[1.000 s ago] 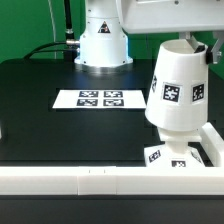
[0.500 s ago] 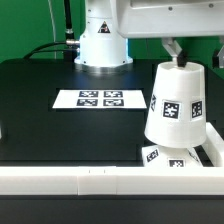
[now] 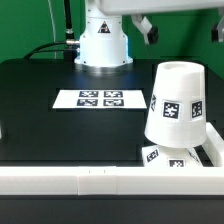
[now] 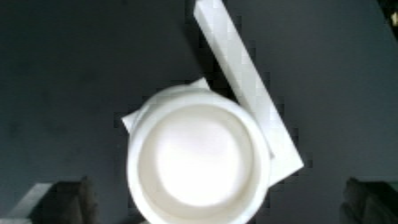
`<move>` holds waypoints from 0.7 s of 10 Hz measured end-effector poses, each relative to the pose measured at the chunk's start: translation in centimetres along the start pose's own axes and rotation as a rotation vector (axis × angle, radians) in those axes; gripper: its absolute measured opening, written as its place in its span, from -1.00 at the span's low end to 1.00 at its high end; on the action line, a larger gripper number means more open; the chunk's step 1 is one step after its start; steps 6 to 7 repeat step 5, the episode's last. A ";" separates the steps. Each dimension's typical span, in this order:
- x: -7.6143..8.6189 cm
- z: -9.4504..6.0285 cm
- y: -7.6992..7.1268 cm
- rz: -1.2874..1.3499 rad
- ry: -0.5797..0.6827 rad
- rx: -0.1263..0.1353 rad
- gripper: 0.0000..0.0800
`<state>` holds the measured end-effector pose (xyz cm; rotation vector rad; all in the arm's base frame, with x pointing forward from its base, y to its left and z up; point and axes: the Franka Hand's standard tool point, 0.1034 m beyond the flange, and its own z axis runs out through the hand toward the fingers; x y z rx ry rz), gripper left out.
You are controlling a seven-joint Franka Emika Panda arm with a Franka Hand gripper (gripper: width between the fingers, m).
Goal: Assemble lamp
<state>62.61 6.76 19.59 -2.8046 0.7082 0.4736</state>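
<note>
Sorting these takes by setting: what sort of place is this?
Most likely a robotics lab bench: a black tabletop edged by a long white rail, a flat white marker board fixed on it, and the arm's round white pedestal mounted behind.

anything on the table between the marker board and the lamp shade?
Nothing. In the exterior view only bare black table shows between the marker board and the shade. The wrist view does not cover that stretch.
</note>
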 end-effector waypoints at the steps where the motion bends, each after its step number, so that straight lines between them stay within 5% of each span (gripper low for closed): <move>1: 0.1 -0.4 -0.4 -0.003 0.000 0.001 0.75; 7: 0.2 -0.2 -0.3 -0.002 0.003 0.002 0.75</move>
